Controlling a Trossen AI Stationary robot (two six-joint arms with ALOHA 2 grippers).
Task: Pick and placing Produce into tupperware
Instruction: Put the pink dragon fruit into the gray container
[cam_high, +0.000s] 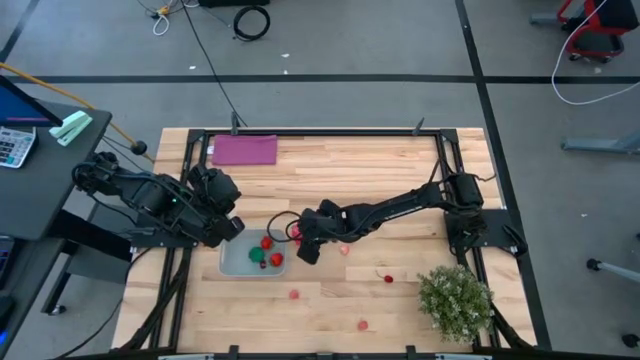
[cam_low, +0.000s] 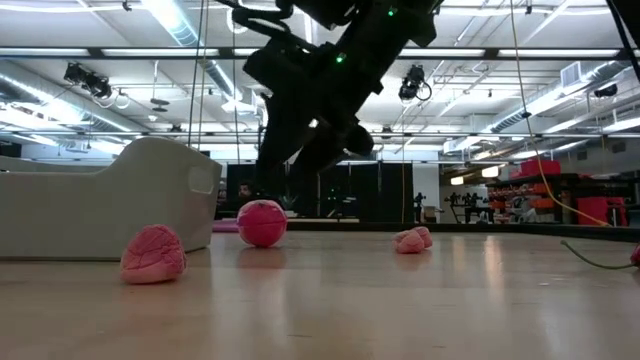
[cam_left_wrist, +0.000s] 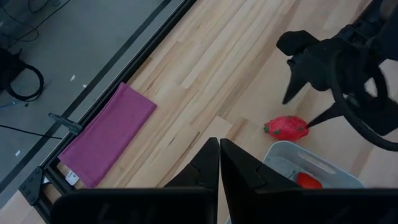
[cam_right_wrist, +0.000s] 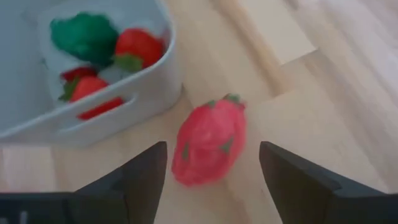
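The tupperware (cam_high: 232, 264) sits at the table's near left. In it lie a green piece (cam_right_wrist: 87, 34) and red pieces (cam_right_wrist: 140, 45). A red-pink fruit with green flecks (cam_right_wrist: 208, 144) lies on the wood just outside the container's wall (cam_right_wrist: 134, 102). My right gripper (cam_right_wrist: 214, 180) is open and low over this fruit, one finger (cam_right_wrist: 146, 174) on either side, not touching it. My left gripper (cam_left_wrist: 219, 168) is shut on nothing, raised beside the container's left end (cam_high: 228, 228).
Loose pink and red produce lies on the wood (cam_high: 345, 250) (cam_high: 388, 278) (cam_high: 294, 294) (cam_high: 362, 325). A purple mat (cam_high: 245, 150) lies at the far left, and a bushy plant (cam_high: 455, 300) stands at the near right. In the low view pink pieces (cam_low: 153, 254) (cam_low: 262, 222) lie by the container (cam_low: 100, 210).
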